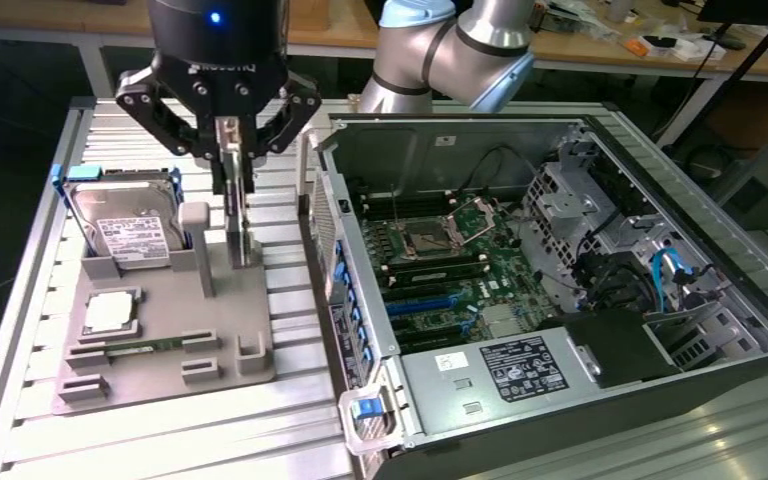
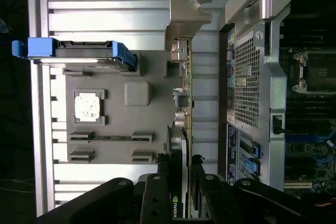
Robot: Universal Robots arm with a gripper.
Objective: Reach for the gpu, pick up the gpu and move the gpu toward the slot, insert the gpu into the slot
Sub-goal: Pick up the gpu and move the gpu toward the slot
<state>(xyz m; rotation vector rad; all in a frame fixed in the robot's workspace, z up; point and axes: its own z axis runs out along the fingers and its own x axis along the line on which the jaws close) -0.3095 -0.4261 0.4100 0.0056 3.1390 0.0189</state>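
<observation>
Black and angular, the end effector (image 1: 233,150) points straight down over the grey fixture plate (image 1: 157,335). The arm's silver-and-blue joints (image 1: 451,45) bend in from behind the open computer case (image 1: 558,200). Its two fingers are clamped on the upper edge of the gpu (image 1: 237,225). The card stands on edge, thin as a blade, among the plate's grey posts, on the exterior view's left of the case. Whether its lower edge rests in the fixture or hangs just clear cannot be told.

In the wrist view the end effector (image 2: 180,165) grips the card (image 2: 184,77) from both sides, and the silvery end bracket (image 2: 184,14) sticks out at the far end. The finger bases are cut off by the frame edge.

The slot (image 1: 424,300) — a blue strip on the green motherboard — lies inside the case, well apart from the card.

A small green mark with white letters on the card, between the fingers, looks like NVIDIA. Pale lettering on the end effector's body appears upside down and is hard to read. The hard drive (image 1: 124,225) in its blue carrier and the power supply's sticker (image 1: 518,365) carry print too small to read.

The plate sits on a ribbed aluminium worktop (image 1: 157,440).
</observation>
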